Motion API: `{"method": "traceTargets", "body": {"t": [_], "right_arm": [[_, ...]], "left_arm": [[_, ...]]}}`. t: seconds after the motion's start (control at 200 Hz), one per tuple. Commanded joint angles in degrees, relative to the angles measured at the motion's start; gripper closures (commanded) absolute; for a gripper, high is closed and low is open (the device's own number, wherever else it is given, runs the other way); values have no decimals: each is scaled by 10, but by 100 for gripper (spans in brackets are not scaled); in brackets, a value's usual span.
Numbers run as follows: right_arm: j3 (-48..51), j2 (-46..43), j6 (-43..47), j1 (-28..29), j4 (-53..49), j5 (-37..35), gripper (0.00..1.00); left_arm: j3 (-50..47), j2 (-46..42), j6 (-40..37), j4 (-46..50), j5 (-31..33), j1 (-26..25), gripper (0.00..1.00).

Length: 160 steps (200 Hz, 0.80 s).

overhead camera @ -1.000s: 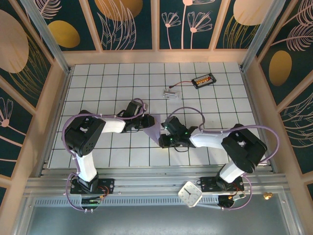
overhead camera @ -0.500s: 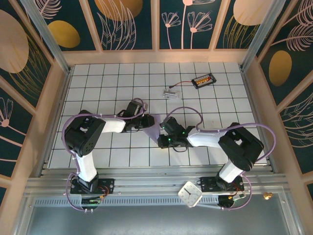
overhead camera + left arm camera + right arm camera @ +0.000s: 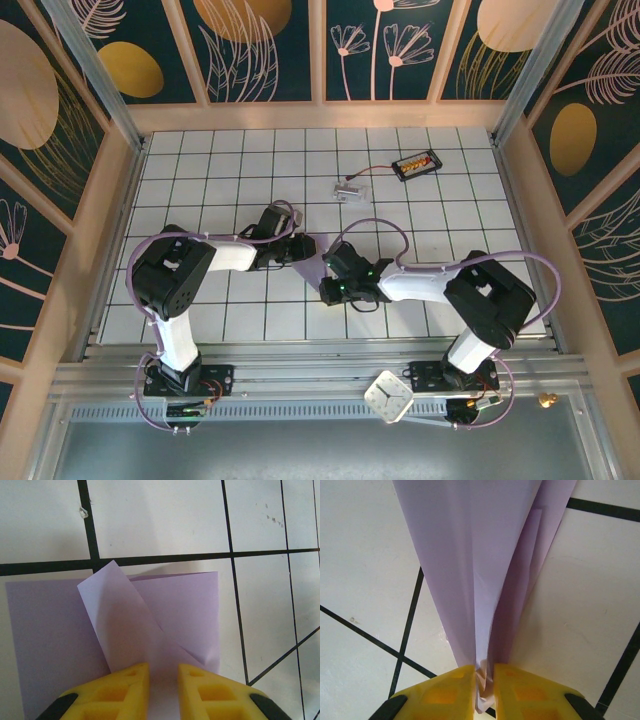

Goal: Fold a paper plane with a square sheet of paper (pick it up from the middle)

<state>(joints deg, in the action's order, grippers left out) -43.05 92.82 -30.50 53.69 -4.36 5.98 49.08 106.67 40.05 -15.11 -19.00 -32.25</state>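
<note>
The lavender paper plane (image 3: 318,264), a folded sheet, lies on the white tiles between my two grippers. In the left wrist view its wide end (image 3: 175,605) lies flat, and a flap rises from it into my left gripper (image 3: 163,667), whose yellow fingers (image 3: 125,680) stand a little apart. In the right wrist view the paper (image 3: 470,555) narrows to a creased point that sits crumpled in my right gripper (image 3: 483,669). In the top view the left gripper (image 3: 302,248) is at the paper's upper end and the right gripper (image 3: 332,290) at its lower end.
A small clear plastic piece with a wire (image 3: 348,189) and a black holder with orange parts (image 3: 416,163) lie at the back of the table. A white clock-like square (image 3: 388,395) rests on the front rail. Wooden walls (image 3: 120,200) close in both sides.
My right gripper has shifted a little left with the paper's point between its fingers, and that arm's wrist has turned slightly. The left arm has stayed in place.
</note>
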Motion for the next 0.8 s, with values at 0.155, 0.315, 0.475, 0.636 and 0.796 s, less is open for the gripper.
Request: {"method": "traceTargets", "body": {"t": [0.155,0.315,0.475,0.636,0.796], "right_arm": [[-7,16,-1,13,-39,-27,83],[-4,17,-6,13,-41,-32,85],[0,6,-12,11,-40,-39,94],[31,-21,-30,-19,18,32,100],[58,-37,-46,-39,66,99,100]], "left_arm": [[-16,23,-14,83,42,7,77],[-15,24,-14,84,41,6,77],[-15,24,-15,83,42,6,77],[-16,23,-15,83,42,7,77],[-15,24,-16,85,42,6,77]]}}
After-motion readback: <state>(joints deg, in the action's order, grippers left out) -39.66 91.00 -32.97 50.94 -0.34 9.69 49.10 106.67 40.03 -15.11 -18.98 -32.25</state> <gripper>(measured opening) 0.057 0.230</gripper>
